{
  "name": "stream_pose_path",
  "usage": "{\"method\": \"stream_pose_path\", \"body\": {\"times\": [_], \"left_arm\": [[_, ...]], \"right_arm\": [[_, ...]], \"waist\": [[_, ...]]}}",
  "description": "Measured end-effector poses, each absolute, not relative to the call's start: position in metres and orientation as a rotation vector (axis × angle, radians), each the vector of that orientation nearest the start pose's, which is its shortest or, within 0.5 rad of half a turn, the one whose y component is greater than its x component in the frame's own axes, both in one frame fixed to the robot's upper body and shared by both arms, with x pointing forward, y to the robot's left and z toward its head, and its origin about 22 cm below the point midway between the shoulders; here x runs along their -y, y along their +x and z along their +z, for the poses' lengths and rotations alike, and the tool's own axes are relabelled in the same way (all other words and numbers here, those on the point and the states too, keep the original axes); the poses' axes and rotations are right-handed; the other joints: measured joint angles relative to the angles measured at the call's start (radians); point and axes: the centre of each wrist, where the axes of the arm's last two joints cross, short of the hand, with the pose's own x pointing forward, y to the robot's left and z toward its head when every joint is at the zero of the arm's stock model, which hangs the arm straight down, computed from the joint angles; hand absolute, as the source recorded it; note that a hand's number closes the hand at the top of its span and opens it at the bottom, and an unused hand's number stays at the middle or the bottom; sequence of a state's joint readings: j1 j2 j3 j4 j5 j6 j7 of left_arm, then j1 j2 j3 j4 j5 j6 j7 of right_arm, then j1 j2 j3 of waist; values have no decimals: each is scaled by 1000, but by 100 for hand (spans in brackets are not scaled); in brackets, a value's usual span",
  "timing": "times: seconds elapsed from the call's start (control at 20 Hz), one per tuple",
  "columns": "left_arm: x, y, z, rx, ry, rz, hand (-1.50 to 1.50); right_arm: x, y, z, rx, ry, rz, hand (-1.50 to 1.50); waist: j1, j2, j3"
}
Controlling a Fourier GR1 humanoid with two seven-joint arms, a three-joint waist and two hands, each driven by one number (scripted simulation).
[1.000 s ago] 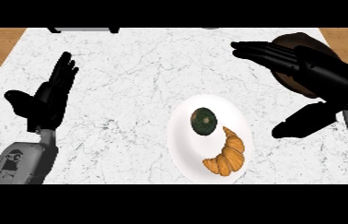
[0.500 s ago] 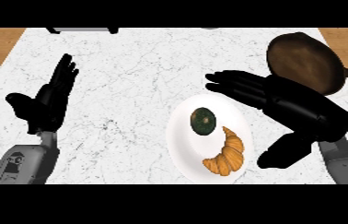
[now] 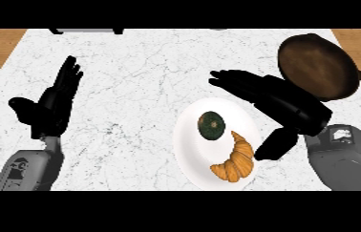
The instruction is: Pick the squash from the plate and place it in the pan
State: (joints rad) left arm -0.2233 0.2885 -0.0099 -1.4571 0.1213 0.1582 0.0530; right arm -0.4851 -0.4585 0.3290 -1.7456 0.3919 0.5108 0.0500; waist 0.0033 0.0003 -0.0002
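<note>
The right hand [image 3: 282,102] hangs open, fingers straight and spread, holding nothing, over the upper right rim of the white plate [image 3: 190,152]. Just below its fingers lies the round dark-green squash [image 3: 211,125], a croissant [image 3: 235,161] beside it. Behind the hand sits the brown pan [image 3: 317,66]. The left hand [image 3: 51,107] rests open, far left.

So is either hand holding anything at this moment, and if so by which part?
Nothing is held. The right hand is open over the plate's far right edge, apart from the squash. The left hand rests open at the left.
</note>
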Motion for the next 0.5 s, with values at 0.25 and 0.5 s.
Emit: {"method": "stream_pose_path", "body": {"times": [0.25,0.5], "left_arm": [[-272,297,45,1618,199,-51,0],[-276,298,44,1621,205,-49,0]], "right_arm": [[184,306,151,1641,-221,1537,-150],[172,307,129,1591,-193,1592,-150]], "waist": [[0,0,0],[0,0,0]]}}
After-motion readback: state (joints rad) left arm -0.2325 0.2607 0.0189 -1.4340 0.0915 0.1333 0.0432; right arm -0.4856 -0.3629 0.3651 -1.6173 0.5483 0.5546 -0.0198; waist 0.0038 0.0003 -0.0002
